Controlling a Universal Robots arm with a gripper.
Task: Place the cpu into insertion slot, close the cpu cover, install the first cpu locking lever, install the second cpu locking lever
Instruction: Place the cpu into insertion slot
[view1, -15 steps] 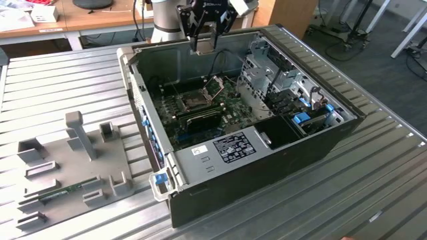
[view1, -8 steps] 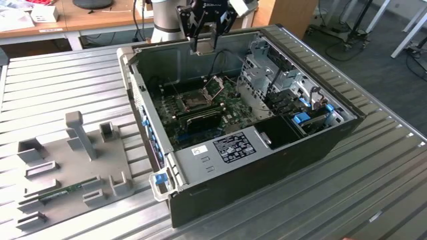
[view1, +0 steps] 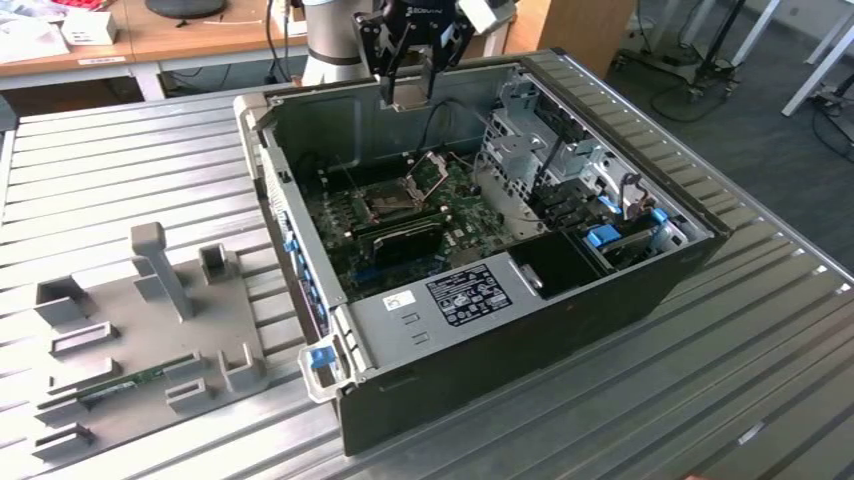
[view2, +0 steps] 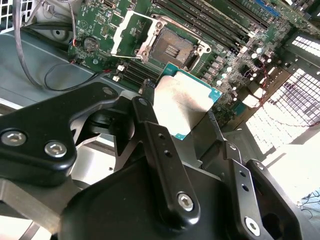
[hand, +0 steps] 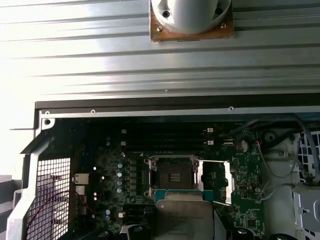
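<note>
1. The ribbed metal counter (view1: 120, 150) carries an open computer case (view1: 561, 320) lying on its side, with a grey fixture tray (view1: 147, 320) just beside it on the exterior view's left.
2. Inside the case lies the green motherboard (view1: 454, 225), facing up and open to reach from above.
3. The tool (view1: 407, 85) hangs over the case near its far wall, well above the board. In the second wrist view its black fingers (view2: 155, 140) are clamped on two opposite edges of the chip.
4. The cpu cover (hand: 228, 182) is swung up on its hinge and stands beside the socket, leaving it uncovered.
5. The insertion slot (view2: 172, 50) is bare, its dark contact field showing inside the silvery rim.
6. The cpu (view2: 182, 102) sits in the tool, metal top towards the cameras, apart from the board and near the socket in both wrist views. No part of it has entered the slot.
7. Handling, as I judge it: the chip is light, thin and stiff. Its smooth lid and narrow edges give little purchase, so it could slip or tilt. Its underside contacts and the socket's field look delicate. An edge hold like this one suits it, leaving top and bottom untouched.
</note>
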